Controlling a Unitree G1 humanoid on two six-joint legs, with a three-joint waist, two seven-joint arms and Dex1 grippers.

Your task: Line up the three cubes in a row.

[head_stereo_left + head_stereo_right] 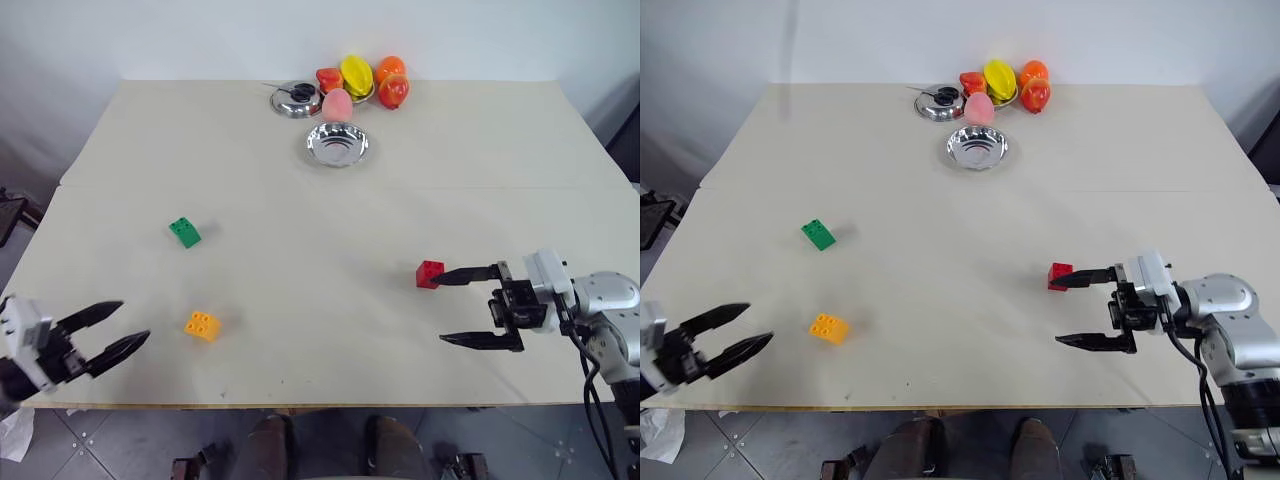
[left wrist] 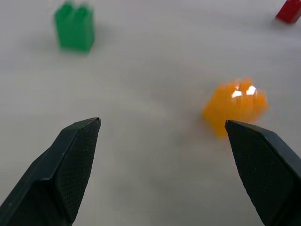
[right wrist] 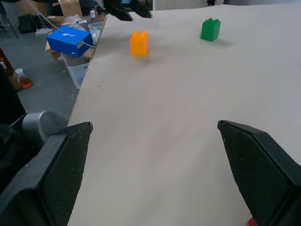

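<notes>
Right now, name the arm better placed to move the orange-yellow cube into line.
Left, probably. The open left gripper sits nearest the orange-yellow cube; the right gripper is beside the red cube.

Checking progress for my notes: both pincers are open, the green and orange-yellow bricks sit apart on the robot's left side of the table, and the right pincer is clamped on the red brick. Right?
Not quite. The right pincer is open, not clamped: the red brick rests on the table by its upper finger, as the left eye view shows. The left pincer is open, and the green brick and orange-yellow brick do sit apart on the left.
</notes>
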